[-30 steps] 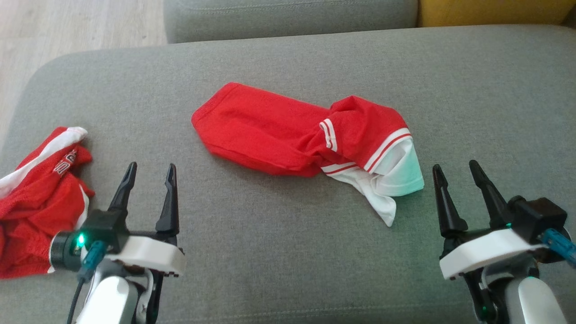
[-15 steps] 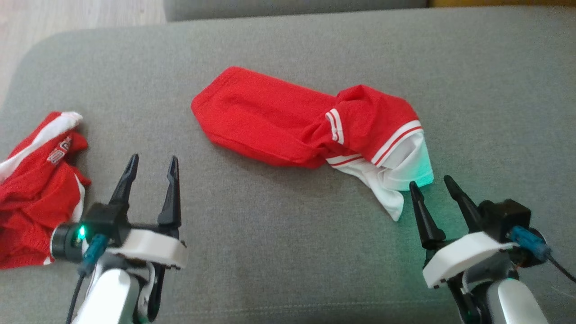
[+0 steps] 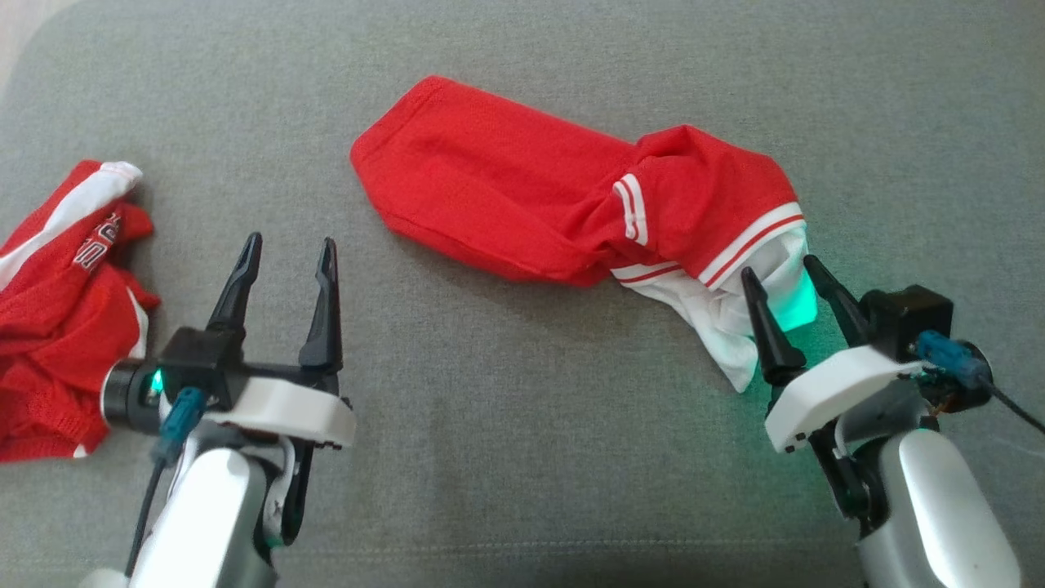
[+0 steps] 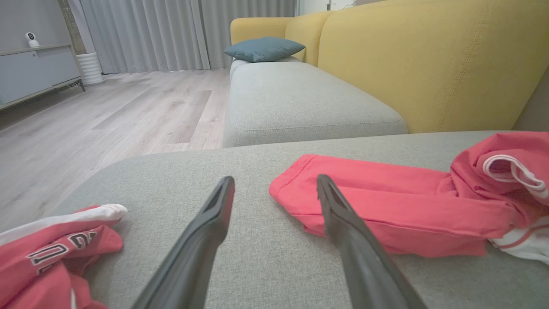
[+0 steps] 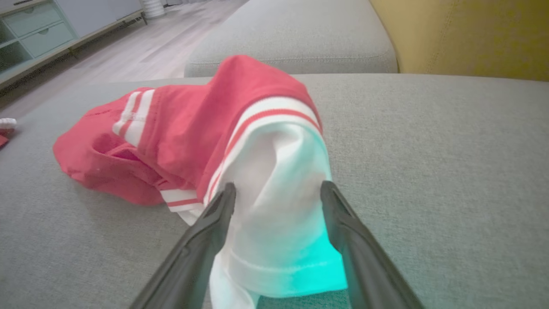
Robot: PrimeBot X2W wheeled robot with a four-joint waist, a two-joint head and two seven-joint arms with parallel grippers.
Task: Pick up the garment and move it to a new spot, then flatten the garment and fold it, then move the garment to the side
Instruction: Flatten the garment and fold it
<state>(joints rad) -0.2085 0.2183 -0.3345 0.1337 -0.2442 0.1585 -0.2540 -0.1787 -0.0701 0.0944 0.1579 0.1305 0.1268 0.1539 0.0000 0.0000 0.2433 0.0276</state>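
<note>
Crumpled red-and-white jersey garment (image 3: 522,204) lies at 12 o'clock on grey fabric cushion (image 3: 522,425), unlifted. My right gripper (image 3: 778,268) straddles its white end at 3 o'clock, unclenched; left gripper (image 3: 291,240) released, empty. Every step remains.

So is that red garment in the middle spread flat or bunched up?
Bunched up: the garment lies twisted on the grey cushion, its striped end rolled over the white part.

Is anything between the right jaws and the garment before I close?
Nothing visible. The right gripper is open, with its jaws on either side of the white end of the garment, which lies on the grey cushion.
</note>
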